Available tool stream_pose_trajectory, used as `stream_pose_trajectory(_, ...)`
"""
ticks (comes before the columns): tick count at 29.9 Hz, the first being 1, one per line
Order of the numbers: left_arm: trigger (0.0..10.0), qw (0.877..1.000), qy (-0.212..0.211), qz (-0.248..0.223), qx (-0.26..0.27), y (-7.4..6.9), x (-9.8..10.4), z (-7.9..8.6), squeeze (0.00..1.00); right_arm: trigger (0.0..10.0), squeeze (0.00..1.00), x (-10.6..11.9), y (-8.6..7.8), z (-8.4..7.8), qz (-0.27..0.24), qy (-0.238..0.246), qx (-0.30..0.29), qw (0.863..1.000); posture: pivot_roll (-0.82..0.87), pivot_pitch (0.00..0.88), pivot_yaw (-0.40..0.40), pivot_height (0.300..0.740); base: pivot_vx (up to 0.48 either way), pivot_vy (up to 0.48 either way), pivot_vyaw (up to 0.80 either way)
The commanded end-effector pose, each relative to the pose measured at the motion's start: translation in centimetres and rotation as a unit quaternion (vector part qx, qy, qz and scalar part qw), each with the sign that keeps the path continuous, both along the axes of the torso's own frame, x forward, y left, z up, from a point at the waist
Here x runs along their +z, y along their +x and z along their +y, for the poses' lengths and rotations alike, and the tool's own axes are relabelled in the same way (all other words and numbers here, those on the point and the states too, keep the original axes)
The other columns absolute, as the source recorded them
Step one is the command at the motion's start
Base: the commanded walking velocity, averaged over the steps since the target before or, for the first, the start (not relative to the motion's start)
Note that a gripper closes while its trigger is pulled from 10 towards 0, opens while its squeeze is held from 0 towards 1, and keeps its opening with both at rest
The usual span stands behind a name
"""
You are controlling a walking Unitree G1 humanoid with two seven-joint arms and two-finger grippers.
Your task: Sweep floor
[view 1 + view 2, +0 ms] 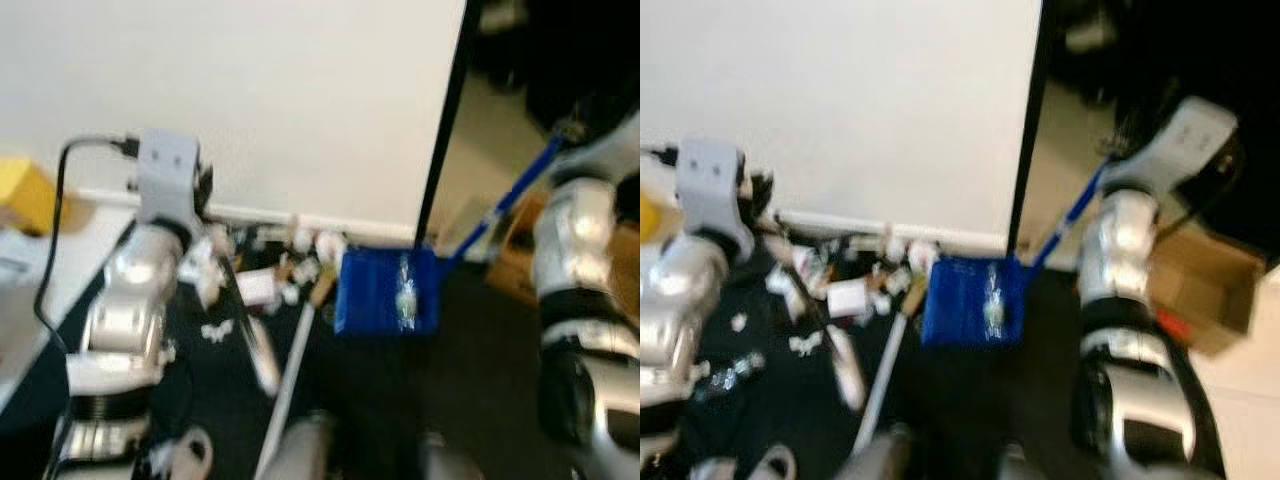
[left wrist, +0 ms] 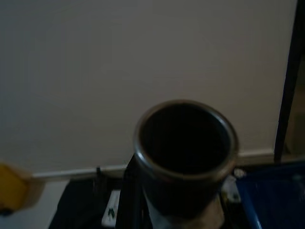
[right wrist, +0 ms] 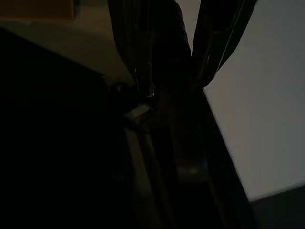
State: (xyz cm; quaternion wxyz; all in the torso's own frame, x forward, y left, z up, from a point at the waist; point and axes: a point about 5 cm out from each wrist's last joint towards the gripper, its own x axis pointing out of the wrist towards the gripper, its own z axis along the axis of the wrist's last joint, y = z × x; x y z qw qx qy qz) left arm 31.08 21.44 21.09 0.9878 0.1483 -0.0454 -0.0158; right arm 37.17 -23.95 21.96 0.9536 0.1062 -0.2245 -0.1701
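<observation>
Blue dustpan [image 1: 385,292] flat on dark floor [image 1: 470,380], just short of the white wall [image 1: 250,90] and baseboard, a clear plastic bottle already inside. Its long blue handle [image 1: 505,205] runs up toward the right gripper [image 3: 193,71]; jaws closed on it. Litter [image 1: 290,262] bunched left of pan along baseboard. Broom [image 1: 290,375] slanting through the pile. Left gripper jaws: cannot tell. Cardboard box [image 1: 1200,285] crowding right side.

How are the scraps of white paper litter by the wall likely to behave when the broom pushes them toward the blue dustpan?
The white paper litter looks crumpled and thin, so probably light and easily scattered. Pieces lie loose on the dark floor, so some may slip past the blue dustpan.
</observation>
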Motion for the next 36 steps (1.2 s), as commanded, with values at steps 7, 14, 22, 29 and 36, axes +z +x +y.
stream_pose_trajectory(7, 10.0, 1.0, 0.004, -0.013, 0.006, 0.1, 0.1, -0.5, 0.0, 10.0, 0.0, 1.4, -0.1, -0.4, -0.032, 0.004, -0.008, 0.999, 0.07, 0.095, 0.062, 0.74, 0.304, -0.236, 0.0)
stream_pose_trajectory(14, 10.0, 1.0, 0.007, -0.013, 0.009, 0.3, -0.1, -0.6, 0.0, 10.0, 0.0, 1.4, -0.1, -0.3, -0.032, 0.003, -0.006, 0.999, 0.07, 0.096, 0.06, 0.74, 0.0, 0.0, 0.0)
stream_pose_trajectory(22, 10.0, 1.0, 0.008, -0.014, 0.004, 0.4, -0.3, -1.1, 0.0, 10.0, 0.0, 1.4, -0.1, -0.4, -0.031, 0.002, -0.006, 0.999, 0.06, 0.097, 0.058, 0.74, 0.0, 0.0, 0.0)
stream_pose_trajectory(29, 10.0, 1.0, -0.008, -0.019, -0.007, 0.6, -0.2, -1.8, 0.0, 10.0, 0.0, 1.4, -0.1, -0.5, -0.031, 0.003, -0.007, 0.999, 0.06, 0.095, 0.06, 0.74, 0.0, 0.0, 0.0)
stream_pose_trajectory(36, 10.0, 1.0, -0.013, -0.015, -0.014, 0.7, -0.7, -2.6, 0.0, 10.0, 0.0, 0.9, 0.1, -0.4, -0.018, -0.004, -0.004, 1.0, 0.06, 0.095, 0.059, 0.74, 0.0, 0.0, 0.0)
